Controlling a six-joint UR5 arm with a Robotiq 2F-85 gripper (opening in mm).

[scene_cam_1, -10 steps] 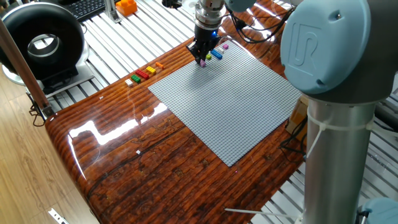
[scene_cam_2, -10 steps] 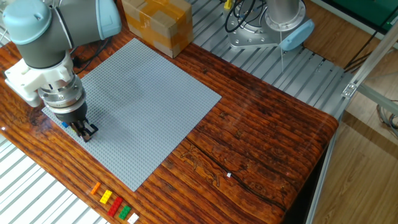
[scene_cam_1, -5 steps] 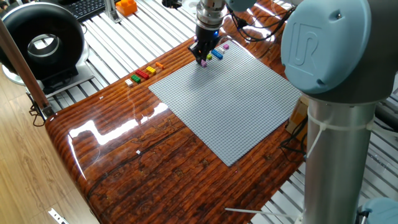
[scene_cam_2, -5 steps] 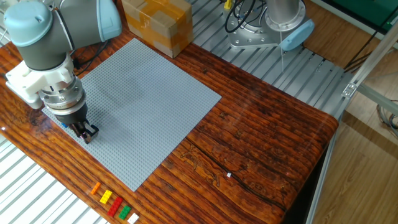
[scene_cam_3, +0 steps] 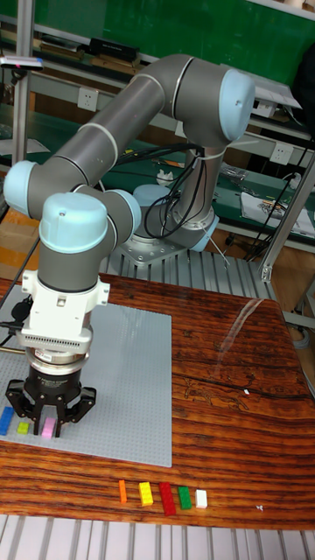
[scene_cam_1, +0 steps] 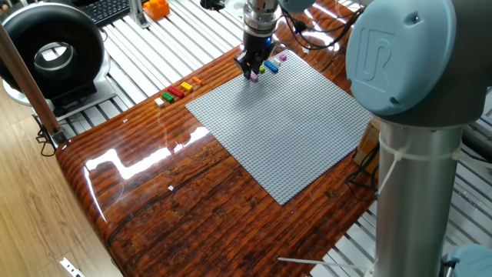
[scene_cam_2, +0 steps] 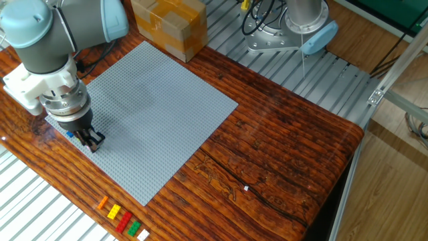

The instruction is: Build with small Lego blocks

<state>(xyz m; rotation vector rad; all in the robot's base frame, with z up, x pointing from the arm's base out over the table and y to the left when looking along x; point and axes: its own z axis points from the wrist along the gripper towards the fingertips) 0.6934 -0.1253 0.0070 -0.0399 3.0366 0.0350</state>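
— Jaws (scene_cam_3: 48, 428) first: where are they, and what have they got?

— Low over the middle of one edge of the grey baseplate (scene_cam_1: 284, 123), pointing straight down. A pink brick (scene_cam_3: 48, 429) sits between the two fingers, and they look closed on it. Whether it touches the studs, I cannot tell.

— Other bricks close by?

— In the tall view, a blue brick (scene_cam_3: 5, 420) and a green brick (scene_cam_3: 23, 429) lie on the plate just beside the pink one, toward the edge. From one fixed view there is also a second pink brick (scene_cam_1: 282, 56) near that edge, a little apart from them.

— And the rest of the set?

— A short row of spare bricks (scene_cam_3: 162, 496) on the wooden bench (scene_cam_2: 294, 154), off the plate: orange, yellow, red, green, white, side by side. They are well apart from the arm.

— Anything else on the bench?

— A cardboard box (scene_cam_2: 167, 25) touching or just past the far edge of the plate.
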